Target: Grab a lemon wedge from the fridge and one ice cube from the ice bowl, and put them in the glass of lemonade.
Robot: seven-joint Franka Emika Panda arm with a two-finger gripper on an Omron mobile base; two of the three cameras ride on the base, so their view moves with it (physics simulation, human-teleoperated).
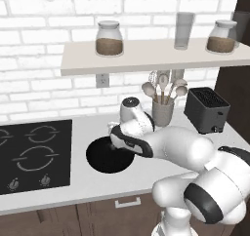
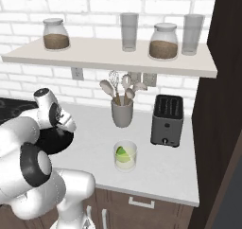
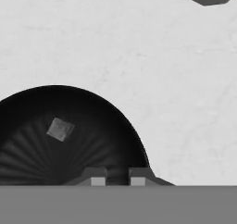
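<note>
The wide black ice bowl (image 1: pixel 100 159) (image 2: pixel 60 142) (image 3: pixel 28 102) sits on the white counter beside the stove. My hand reaches down into it. My gripper (image 3: pixel 116 179) is low inside the bowl, its fingertips (image 3: pixel 95 179) close together with a narrow dark gap; I cannot tell whether anything sits between them. One pale ice cube (image 3: pixel 60 129) lies loose on the bowl floor, off to the side of the tips. The glass of lemonade (image 2: pixel 125 162) stands to the right, with a yellow-green lemon wedge (image 2: pixel 121 153) in it. The fridge is out of view.
A black stove top (image 1: pixel 29 154) lies left of the bowl. Behind it stand a grey utensil cup (image 1: pixel 162 112) (image 2: pixel 122 112) and a dark toaster (image 1: pixel 207 109) (image 2: pixel 167 119). A shelf (image 1: pixel 146 59) with jars and tall glasses hangs above the counter.
</note>
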